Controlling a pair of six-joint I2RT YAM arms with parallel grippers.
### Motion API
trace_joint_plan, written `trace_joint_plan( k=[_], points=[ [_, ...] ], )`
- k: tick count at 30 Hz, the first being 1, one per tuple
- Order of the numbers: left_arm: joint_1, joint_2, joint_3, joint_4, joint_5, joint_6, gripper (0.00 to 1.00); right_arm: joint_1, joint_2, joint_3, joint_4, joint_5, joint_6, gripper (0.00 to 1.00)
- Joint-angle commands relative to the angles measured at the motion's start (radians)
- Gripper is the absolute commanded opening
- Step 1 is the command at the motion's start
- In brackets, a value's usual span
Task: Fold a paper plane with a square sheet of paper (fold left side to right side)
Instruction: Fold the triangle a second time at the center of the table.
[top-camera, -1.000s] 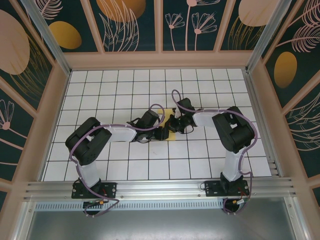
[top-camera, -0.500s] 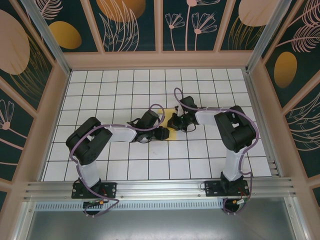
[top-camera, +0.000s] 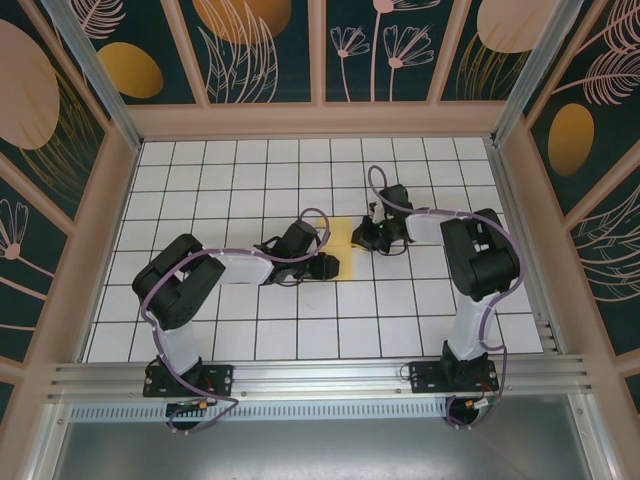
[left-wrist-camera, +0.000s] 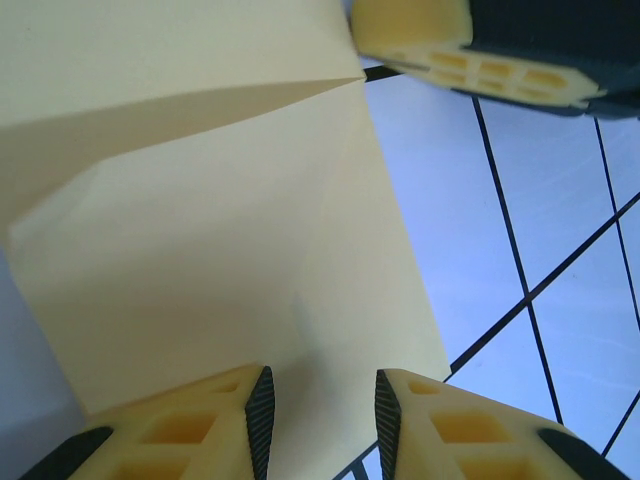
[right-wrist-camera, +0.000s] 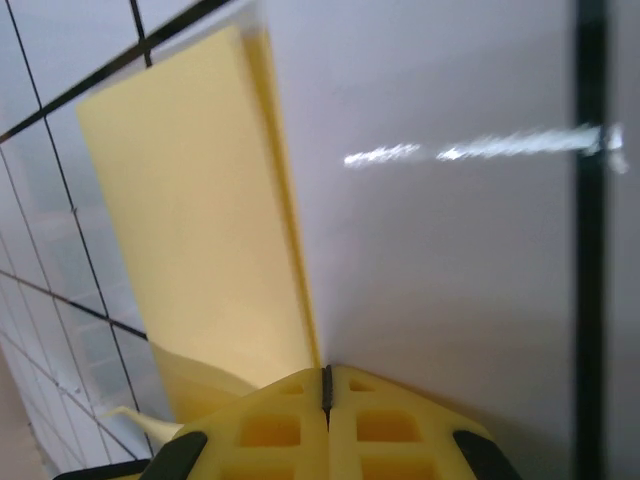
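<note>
- Top external: within 1 second the right gripper (top-camera: 364, 237) has drawn off the square sheet of paper (top-camera: 340, 236) to its right side. This uncovers a narrow yellow strip about 1 tile wide. The left gripper (top-camera: 326, 266) stays at the strip's near-left corner. I judge the left-to-right fold made and the right arm's pressing pass finished, so the next fold can be set up.
- Top external, room: bare tiles of the table (top-camera: 300, 330) lie beyond the strip and in front of it. The left arm lies along its left side, the right gripper sits just beside its right edge, and the side walls are well apart.
- Left wrist: the left gripper's fingers (left-wrist-camera: 250, 415) stand apart by a narrow gap with paper showing through it, and nothing is pinched. Whether the tips press on the sheet I cannot tell. A flap with a slanted edge lifts at the top left. The sheet's right edge runs free down to a corner near a black grid line. The right gripper's fingers (left-wrist-camera: 470, 62) sit just beside that edge, about midway along it.
- Right wrist: the picture is blurred. The jaws are together with nothing seen between them. The paper's edge, showing 2 layers, runs up to the fingertips, but contact cannot be told. Bare white tile lies to the right.
</note>
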Motion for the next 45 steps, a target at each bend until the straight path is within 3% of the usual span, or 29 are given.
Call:
trace_joint_plan(
  k=[1, 9, 17, 32, 39, 45],
  points=[
    [-0.012, 0.042, -0.050, -0.142, 0.036, -0.023, 0.36, -0.032, -0.045, 0.011, -0.051, 0.136, -0.031, 0.04],
    [-0.011, 0.019, -0.051, -0.136, 0.032, -0.022, 0.36, 0.013, -0.195, -0.086, -0.011, 0.065, 0.000, 0.05],
    [-0.012, 0.013, -0.054, -0.131, 0.035, -0.023, 0.37, 0.132, -0.064, -0.026, 0.059, -0.030, 0.050, 0.05],
    [-0.011, -0.037, -0.112, -0.147, 0.059, -0.011, 0.37, 0.144, 0.050, 0.035, -0.099, 0.108, 0.025, 0.06],
    [-0.016, -0.074, -0.182, -0.143, 0.105, -0.006, 0.37, 0.141, 0.062, 0.036, -0.109, 0.120, 0.023, 0.06],
    [-0.017, -0.100, -0.216, -0.158, 0.074, -0.020, 0.37, 0.140, 0.064, 0.037, -0.108, 0.117, 0.028, 0.06]
  ],
)
